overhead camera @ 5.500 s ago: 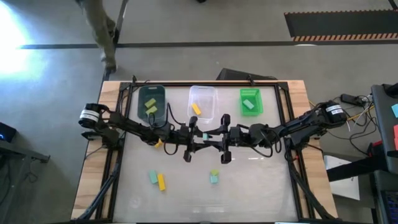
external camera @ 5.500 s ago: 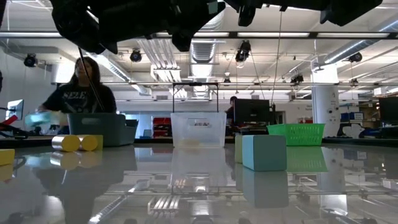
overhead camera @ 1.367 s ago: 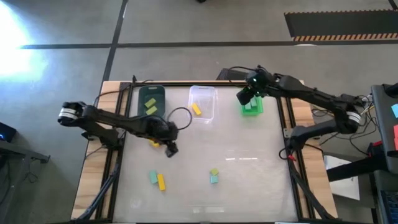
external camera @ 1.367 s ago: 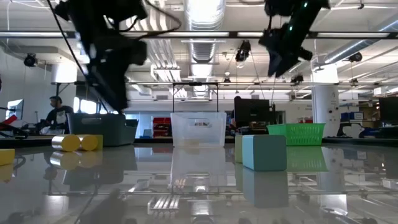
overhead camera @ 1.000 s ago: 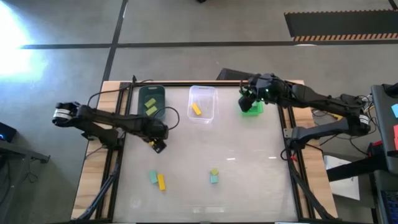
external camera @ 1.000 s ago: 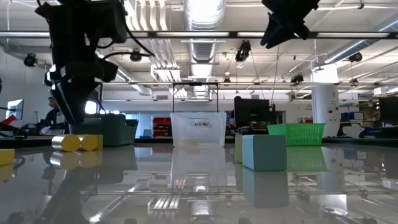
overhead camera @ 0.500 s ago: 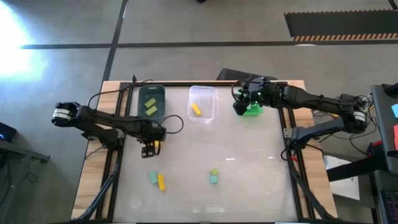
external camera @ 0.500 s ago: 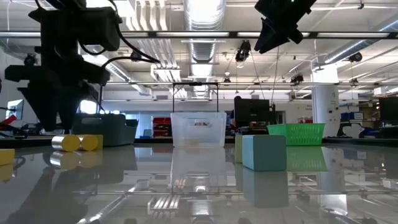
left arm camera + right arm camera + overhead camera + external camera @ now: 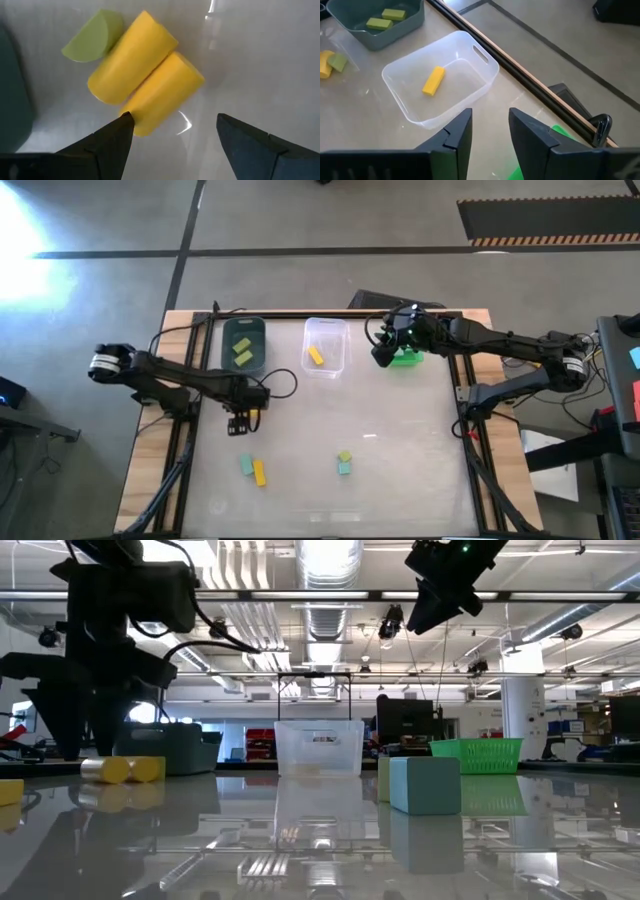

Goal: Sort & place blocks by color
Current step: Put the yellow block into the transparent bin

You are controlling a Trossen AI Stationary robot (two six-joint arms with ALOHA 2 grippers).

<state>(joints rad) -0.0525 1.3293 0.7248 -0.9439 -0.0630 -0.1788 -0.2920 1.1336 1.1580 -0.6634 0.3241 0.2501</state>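
Left gripper (image 9: 172, 131): spread apart, hung above two yellow cylindrical blocks (image 9: 145, 100) on the worktop (image 9: 400, 470), likely for pickup.
Right gripper (image 9: 490, 131): parted, nothing held, beside the bright green bin (image 9: 408, 357).

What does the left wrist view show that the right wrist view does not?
Only the left wrist view: the left gripper, open, just above two yellow cylinder blocks lying side by side, touching. Only the right wrist view: the clear plastic bin holding one yellow bar, the dark teal bin holding two yellow-green bars. Both: the yellow-green half-round block beside the cylinders.
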